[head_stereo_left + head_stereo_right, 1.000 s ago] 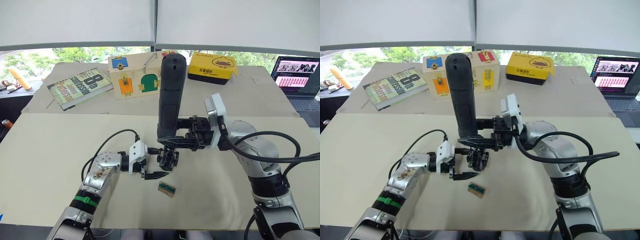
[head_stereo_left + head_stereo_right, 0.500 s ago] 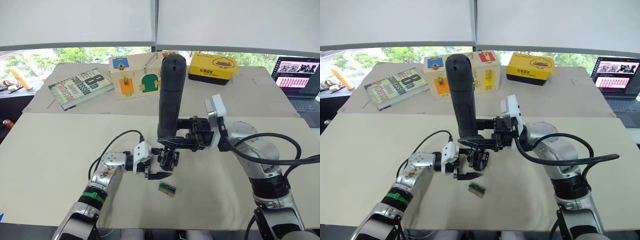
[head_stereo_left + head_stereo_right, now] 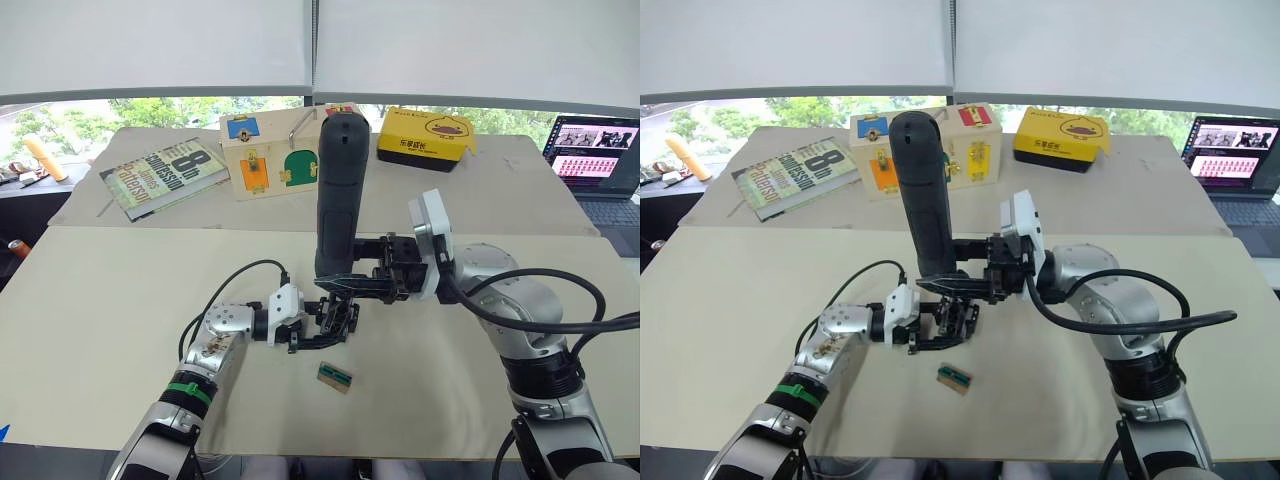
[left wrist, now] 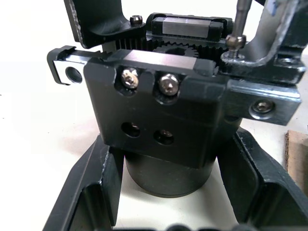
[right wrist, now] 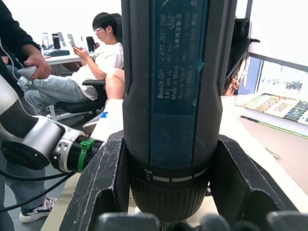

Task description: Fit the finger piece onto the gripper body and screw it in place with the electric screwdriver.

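The electric screwdriver (image 3: 340, 195) stands upright, a thick dark cylinder, with my right gripper (image 3: 340, 284) shut around its lower end. Its thin bit (image 4: 240, 17) points down onto a screw head at the top of the gripper body (image 4: 159, 110). That body is a chunky black block on a round base (image 4: 166, 175), and it sits in the middle of the table (image 3: 100, 300). My left gripper (image 3: 326, 336) is shut on it, one finger (image 4: 91, 192) on each side of the base. A flat black part (image 4: 96, 21) rises from the body; I cannot tell whether it is the finger piece.
A small green-topped block (image 3: 334, 377) lies on the table just in front of the body. On the far table are a book (image 3: 165, 172), a wooden latch box (image 3: 268, 155), a yellow box (image 3: 425, 135) and a laptop (image 3: 598, 150). People (image 5: 103, 53) sit to the side.
My left gripper has slid right, from beside the gripper body to around its base. The screwdriver and right arm have hardly moved.
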Action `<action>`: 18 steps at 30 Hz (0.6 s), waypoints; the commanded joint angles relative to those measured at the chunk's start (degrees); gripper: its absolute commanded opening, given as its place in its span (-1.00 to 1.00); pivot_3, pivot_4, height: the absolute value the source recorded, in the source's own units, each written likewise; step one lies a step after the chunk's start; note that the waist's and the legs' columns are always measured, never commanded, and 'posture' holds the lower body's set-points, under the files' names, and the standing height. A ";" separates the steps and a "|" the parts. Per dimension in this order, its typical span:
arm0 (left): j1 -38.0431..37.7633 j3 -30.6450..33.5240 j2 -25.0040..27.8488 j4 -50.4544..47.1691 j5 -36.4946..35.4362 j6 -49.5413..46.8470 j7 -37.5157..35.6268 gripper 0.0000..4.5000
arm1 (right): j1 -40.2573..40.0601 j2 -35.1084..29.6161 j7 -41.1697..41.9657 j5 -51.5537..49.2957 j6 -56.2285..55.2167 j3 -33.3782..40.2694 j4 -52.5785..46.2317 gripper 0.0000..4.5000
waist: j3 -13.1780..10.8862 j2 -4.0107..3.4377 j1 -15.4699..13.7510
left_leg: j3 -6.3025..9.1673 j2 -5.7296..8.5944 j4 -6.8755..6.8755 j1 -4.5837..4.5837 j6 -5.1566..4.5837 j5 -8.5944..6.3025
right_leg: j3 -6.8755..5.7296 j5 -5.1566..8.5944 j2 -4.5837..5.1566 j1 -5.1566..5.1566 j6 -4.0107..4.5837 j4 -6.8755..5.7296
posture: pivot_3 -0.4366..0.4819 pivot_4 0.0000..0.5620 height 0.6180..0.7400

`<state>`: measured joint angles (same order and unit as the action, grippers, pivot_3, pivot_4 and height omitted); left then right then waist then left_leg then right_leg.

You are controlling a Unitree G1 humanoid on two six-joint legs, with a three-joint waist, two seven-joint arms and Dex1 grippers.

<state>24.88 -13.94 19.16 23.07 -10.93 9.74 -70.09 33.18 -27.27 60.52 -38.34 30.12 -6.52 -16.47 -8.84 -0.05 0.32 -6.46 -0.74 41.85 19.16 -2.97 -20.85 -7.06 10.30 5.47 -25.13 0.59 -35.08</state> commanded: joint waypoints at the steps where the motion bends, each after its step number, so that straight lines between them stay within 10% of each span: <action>1: -1.01 -1.54 -0.18 0.01 1.44 -1.65 0.45 0.02 | 0.27 -0.07 -1.43 2.22 1.07 -1.94 0.12 -0.16 | 0.07 0.00 0.01 | 0.00 0.00 0.00 -0.01 0.00 0.00 | 0.00 0.00 0.01 0.01 0.00 0.00 | -0.05 -0.47 1.00; 18: -3.16 -1.01 1.49 -4.14 0.45 -6.53 2.04 0.02 | -5.21 2.35 -5.27 4.44 -0.79 -2.87 2.70 -0.16 | 0.43 0.11 0.31 | 0.01 -0.03 -0.01 -0.22 0.00 0.00 | 0.06 -0.02 0.05 0.15 0.05 -0.01 | -0.05 -0.47 1.00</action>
<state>23.19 -14.07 19.97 19.44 -10.88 4.91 -67.38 30.44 -23.99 55.87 -36.73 28.05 -7.97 -16.22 -8.41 0.07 0.63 -6.44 -0.78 41.84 18.93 -2.97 -20.85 -6.99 10.27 5.52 -24.97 0.64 -35.09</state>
